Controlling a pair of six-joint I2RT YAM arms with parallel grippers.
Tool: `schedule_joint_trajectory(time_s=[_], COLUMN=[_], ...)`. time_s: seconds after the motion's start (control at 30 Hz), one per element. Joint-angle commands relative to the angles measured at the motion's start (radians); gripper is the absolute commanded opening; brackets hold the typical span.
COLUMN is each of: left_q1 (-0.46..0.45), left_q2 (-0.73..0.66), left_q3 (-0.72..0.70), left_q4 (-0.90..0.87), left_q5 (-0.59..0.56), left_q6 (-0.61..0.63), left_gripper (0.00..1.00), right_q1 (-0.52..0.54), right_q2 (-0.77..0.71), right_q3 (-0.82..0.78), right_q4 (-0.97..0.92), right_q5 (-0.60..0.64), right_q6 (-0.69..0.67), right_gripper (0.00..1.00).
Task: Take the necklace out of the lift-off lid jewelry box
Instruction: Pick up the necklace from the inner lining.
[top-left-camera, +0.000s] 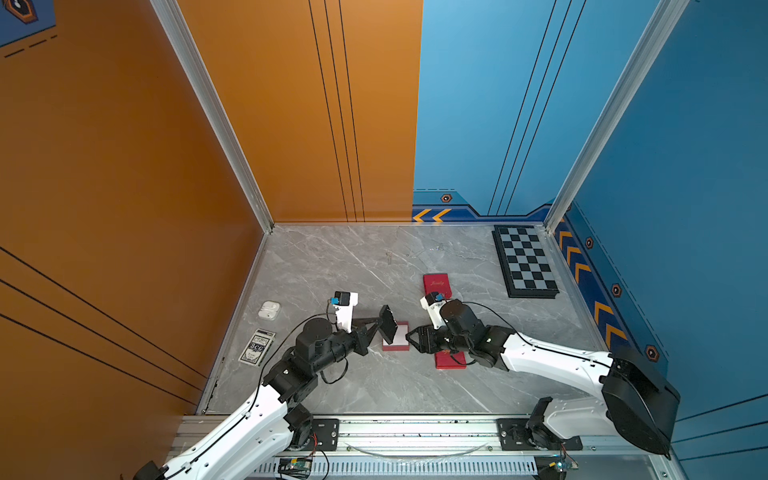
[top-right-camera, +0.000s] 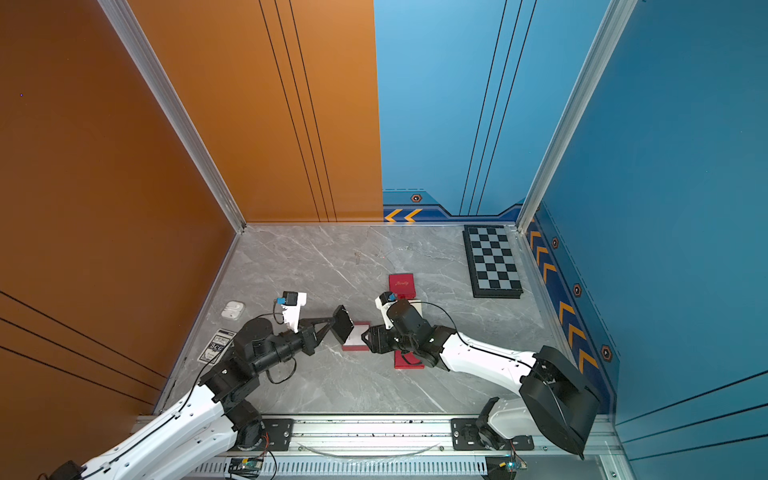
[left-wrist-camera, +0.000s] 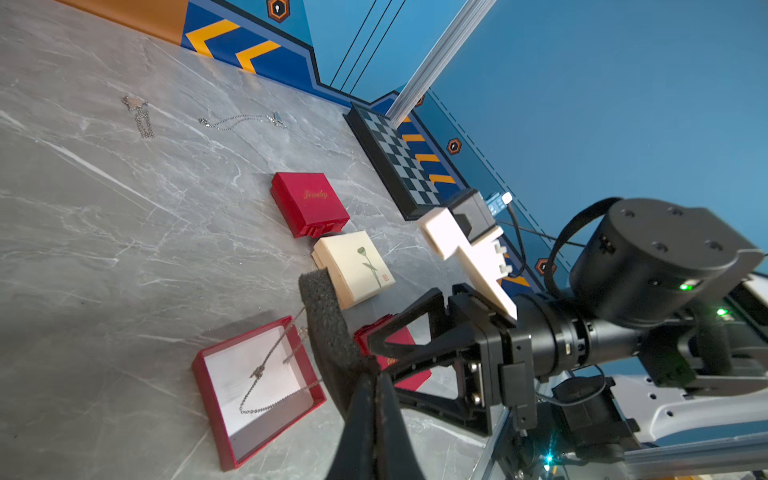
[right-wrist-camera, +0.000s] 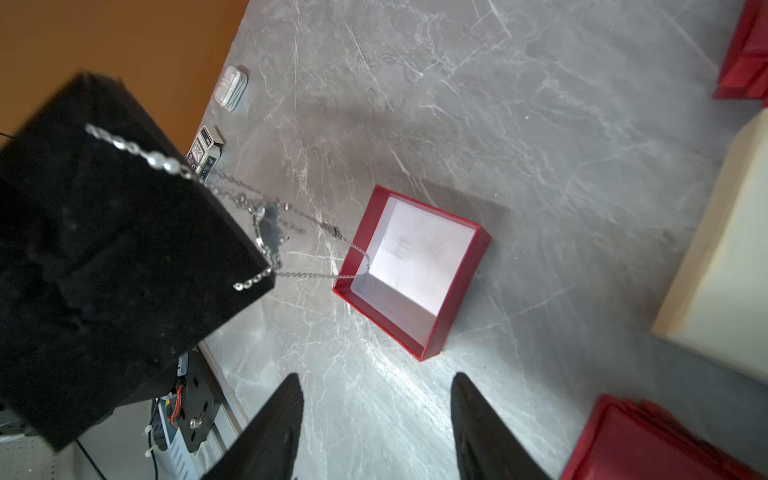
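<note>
The open red jewelry box sits on the marble between my two grippers. My left gripper is shut on the box's black foam pad and holds it tilted above the box's left side. The silver necklace is hooked on the pad, and its chain trails down into the box. My right gripper is open and empty, just right of the box. A red lid lies under the right arm.
A shut red jewelry box and a cream box stand behind the right gripper. A chessboard lies at the back right. An earbud case and a card deck lie at the left. Two loose chains lie further back.
</note>
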Motion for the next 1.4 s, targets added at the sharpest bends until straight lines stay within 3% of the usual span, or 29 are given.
schedule_joint_trajectory(time_s=[0.0, 0.2, 0.43, 0.83, 1.07, 1.37], left_q1=[0.014, 0.036, 0.049, 0.049, 0.049, 0.051], left_q2=[-0.009, -0.014, -0.035, -0.035, -0.070, -0.087], left_q3=[0.014, 0.030, 0.023, -0.004, -0.022, -0.036], left_q4=[0.095, 0.126, 0.211, 0.353, 0.357, 0.356], left_q5=[-0.014, -0.011, -0.015, 0.005, -0.004, -0.003], left_q6=[-0.033, -0.077, -0.151, -0.260, -0.281, -0.288], left_gripper=[0.00, 0.00, 0.00, 0.00, 0.00, 0.00], right_q1=[0.011, 0.011, 0.024, 0.051, 0.034, -0.001], right_q2=[-0.031, -0.040, 0.000, 0.177, 0.233, 0.224], right_q3=[-0.002, 0.023, -0.007, 0.039, 0.017, 0.071], right_q4=[0.031, 0.060, 0.256, 0.560, 0.760, 0.692], right_q5=[0.033, 0.012, 0.011, 0.070, 0.101, 0.073], right_q6=[-0.038, -0.066, -0.040, 0.015, 0.058, 0.038], right_gripper=[0.62, 0.68, 0.79, 0.80, 0.56, 0.16])
